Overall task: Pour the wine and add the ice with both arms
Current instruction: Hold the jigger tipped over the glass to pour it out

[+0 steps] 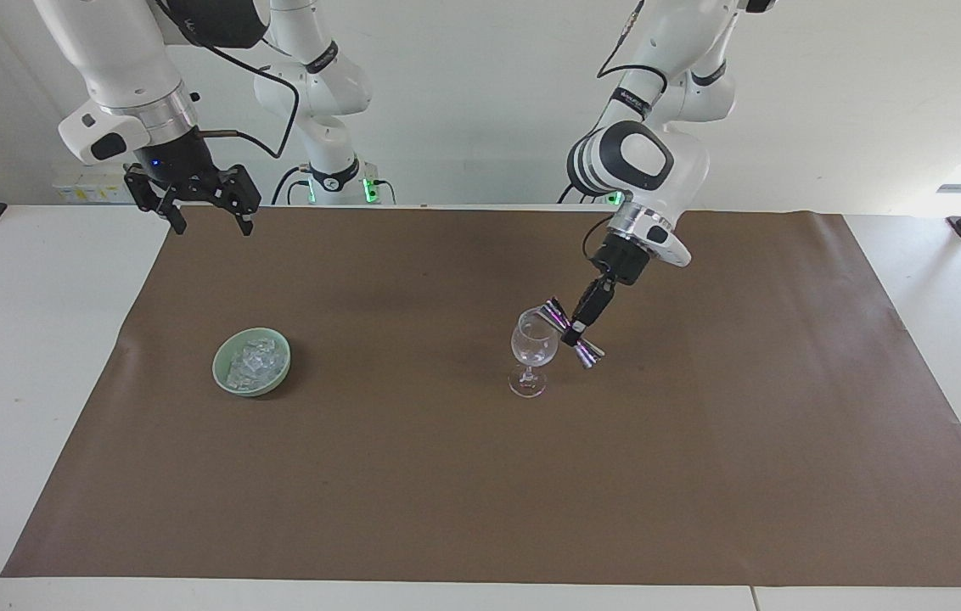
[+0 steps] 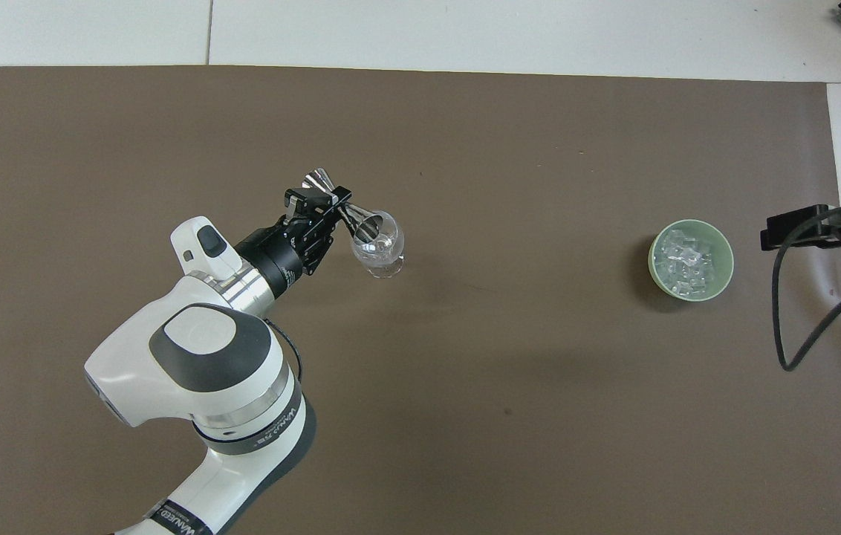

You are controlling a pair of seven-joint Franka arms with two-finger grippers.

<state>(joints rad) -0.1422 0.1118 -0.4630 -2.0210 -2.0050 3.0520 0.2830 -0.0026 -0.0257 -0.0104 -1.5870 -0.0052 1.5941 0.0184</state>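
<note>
A silver double-ended jigger is being gripped at its waist by the closed left gripper and is being tilted, one cup over the rim of the upright wine glass. The glass is being supported by the brown mat. The ice is being contained in a pale green bowl toward the right arm's end. The right gripper is being held fully open and empty above the mat's edge, its arm waiting.

Our two arms are glossy white with dark grey joint caps, black bands and silver wrist rings. Black cables loop along them, green lights glow at our bases, and black jaws tip each wrist.
</note>
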